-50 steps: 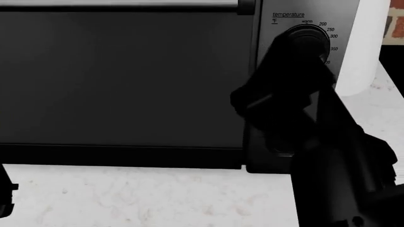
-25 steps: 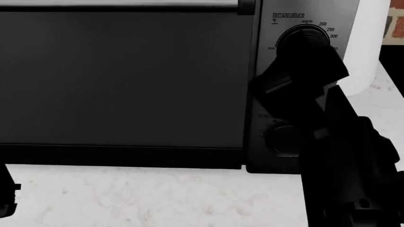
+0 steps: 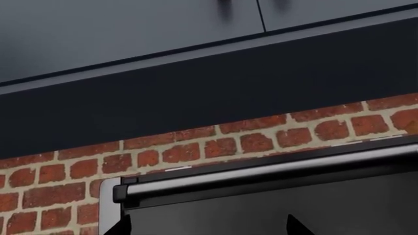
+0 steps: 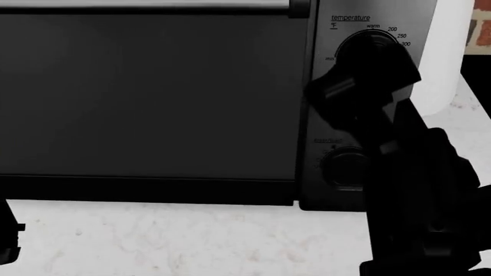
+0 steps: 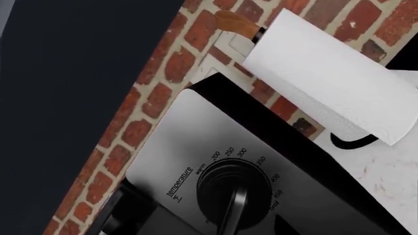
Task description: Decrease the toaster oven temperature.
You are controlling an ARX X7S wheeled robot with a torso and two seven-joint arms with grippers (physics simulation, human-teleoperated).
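Right end effector [image 4: 368,63] sits over the temperature knob [image 5: 230,188] at the top right of the toaster oven [image 4: 153,98], which stands on the tabletop [image 4: 192,236]; whether its fingers actually clamp the knob cannot be told. For a clean step, keep the wrist axis centred on the knob and rotate toward "min", without side load. Left end effector [image 3: 207,226] hangs apart, empty, facing the oven's handle bar [image 3: 261,176].

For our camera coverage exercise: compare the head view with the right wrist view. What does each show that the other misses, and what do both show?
Only the head view shows the toaster oven's dark glass door, the lower knob and the right arm covering the upper knob. Only the right wrist view shows the temperature knob uncovered and the dial numbers up to 450. Both show the paper towel roll, the white countertop, the brick wall and the temperature label.
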